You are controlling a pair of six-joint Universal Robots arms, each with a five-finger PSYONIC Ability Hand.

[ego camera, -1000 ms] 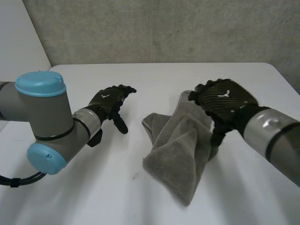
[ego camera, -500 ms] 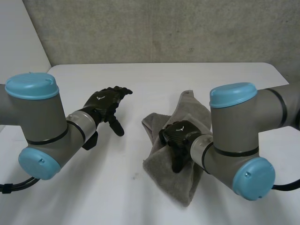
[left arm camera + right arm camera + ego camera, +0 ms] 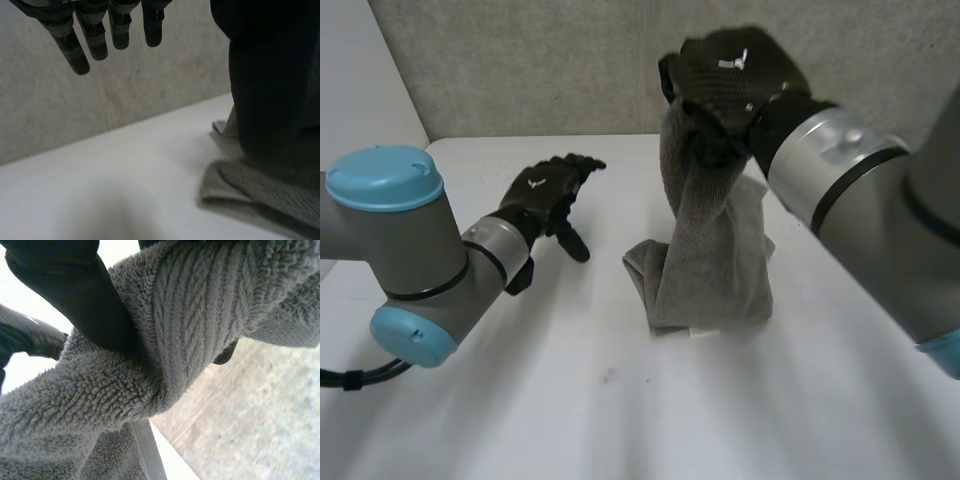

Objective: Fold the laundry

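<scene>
Towel (image 3: 710,255) pinched at top by right hand (image 3: 735,72), hanging down onto table (image 3: 620,420); left hand (image 3: 544,195) spread, well aside.

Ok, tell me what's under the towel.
The towel hangs from the right hand, whose fingers curl round its top. Its lower end lies bunched on the table. Bare table shows around it, but the spot beneath the bunched part is covered.
</scene>
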